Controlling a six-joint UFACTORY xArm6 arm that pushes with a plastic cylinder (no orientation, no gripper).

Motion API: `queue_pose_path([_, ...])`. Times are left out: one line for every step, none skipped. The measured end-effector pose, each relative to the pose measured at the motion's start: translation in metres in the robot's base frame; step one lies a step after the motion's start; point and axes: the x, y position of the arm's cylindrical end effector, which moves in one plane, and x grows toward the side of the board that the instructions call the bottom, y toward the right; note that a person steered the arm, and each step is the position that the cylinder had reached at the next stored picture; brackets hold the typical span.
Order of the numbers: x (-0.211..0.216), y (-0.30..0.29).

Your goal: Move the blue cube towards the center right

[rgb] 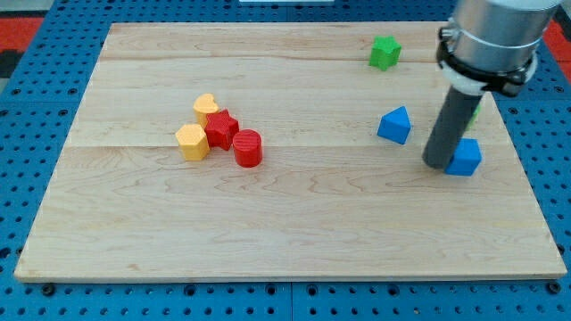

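Observation:
The blue cube (466, 157) lies at the view's right, about mid-height of the wooden board (285, 223). My tip (438, 164) stands right against the cube's left side, and the rod hides part of it. A blue triangular block (394, 125) lies a little to the left of my tip and above it.
A green star block (384, 53) lies near the view's top right. A bit of another green block (474, 111) shows behind the rod. At the view's left centre lie a yellow heart (206, 106), a red star (221, 128), a yellow hexagon (192, 142) and a red cylinder (247, 148).

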Motion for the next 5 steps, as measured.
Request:
queue_pose_path([0.024, 0.009])
queue_pose_path([0.067, -0.023])
queue_pose_path([0.033, 0.018])
queue_pose_path([0.001, 0.041])
queue_pose_path([-0.004, 0.045])
